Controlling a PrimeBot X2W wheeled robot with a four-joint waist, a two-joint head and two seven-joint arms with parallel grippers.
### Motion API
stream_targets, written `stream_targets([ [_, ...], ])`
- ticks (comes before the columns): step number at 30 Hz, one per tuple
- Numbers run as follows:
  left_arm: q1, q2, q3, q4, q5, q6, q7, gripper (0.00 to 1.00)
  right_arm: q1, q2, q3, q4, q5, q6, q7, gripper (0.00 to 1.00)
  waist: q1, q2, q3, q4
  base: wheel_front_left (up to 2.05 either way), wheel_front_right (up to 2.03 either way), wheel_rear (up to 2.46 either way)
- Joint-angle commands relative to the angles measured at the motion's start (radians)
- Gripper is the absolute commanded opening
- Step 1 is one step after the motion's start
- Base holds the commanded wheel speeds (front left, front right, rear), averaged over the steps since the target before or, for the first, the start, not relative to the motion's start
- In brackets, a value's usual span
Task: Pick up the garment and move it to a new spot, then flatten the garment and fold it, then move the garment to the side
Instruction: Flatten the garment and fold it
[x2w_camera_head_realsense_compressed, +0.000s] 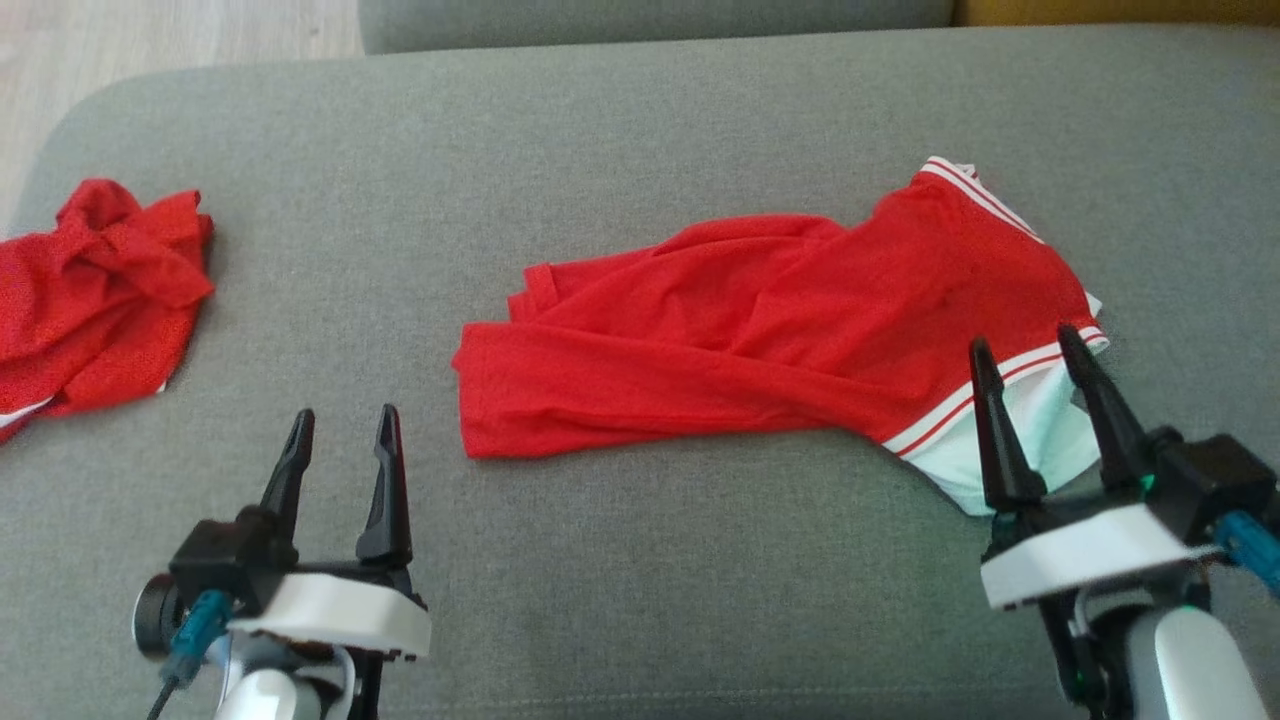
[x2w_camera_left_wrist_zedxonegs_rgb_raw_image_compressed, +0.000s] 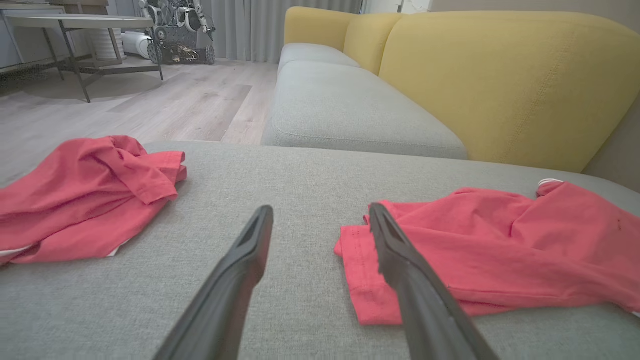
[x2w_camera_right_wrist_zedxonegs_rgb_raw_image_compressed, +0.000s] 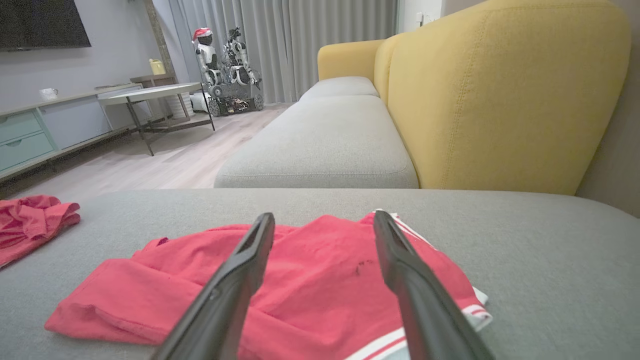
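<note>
The red garment (x2w_camera_head_realsense_compressed: 760, 330) lies right of centre on the grey sofa seat (x2w_camera_head_realsense_compressed: 640, 130). Its long axis runs left to right, with the plain hem pointing left and the white-striped end to the right, slightly farther back. Bare seat lies open behind it, in front and to its left, as far as a crumpled red cloth (x2w_camera_head_realsense_compressed: 95, 290) at the seat's left edge. The left jaws are spread and empty over bare seat, and the right jaws are spread and empty at the striped end.

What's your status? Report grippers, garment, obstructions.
Left gripper open, empty. Right gripper open, at red garment's striped end. Garment loose on grey cushion. Crumpled garment far left, clear.
</note>
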Motion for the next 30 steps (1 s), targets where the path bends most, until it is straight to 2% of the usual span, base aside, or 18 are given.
stream_targets([
  [1, -0.021, 0.018, 0.029, -0.040, 0.006, 0.006, 0.002, 1.00, -0.006, -0.010, 0.021, -0.036, -0.003, -0.001, 0.002, 1.00, 0.0000, 0.0000, -0.008, 0.001, 0.00, 0.00, 0.00],
  [22, -0.018, 0.030, 0.010, -0.062, -0.015, 0.003, 0.037, 1.00, 0.014, -0.005, 0.012, -0.052, 0.006, -0.001, 0.012, 1.00, 0.0000, 0.0000, -0.013, 0.004, 0.00, 0.00, 0.00],
  [30, -0.089, 0.021, -0.028, -0.025, -0.023, -0.038, 0.048, 1.00, -0.001, -0.004, 0.014, -0.053, 0.011, -0.001, 0.008, 1.00, 0.0000, 0.0000, 0.013, 0.002, 0.00, 0.00, 0.00],
])
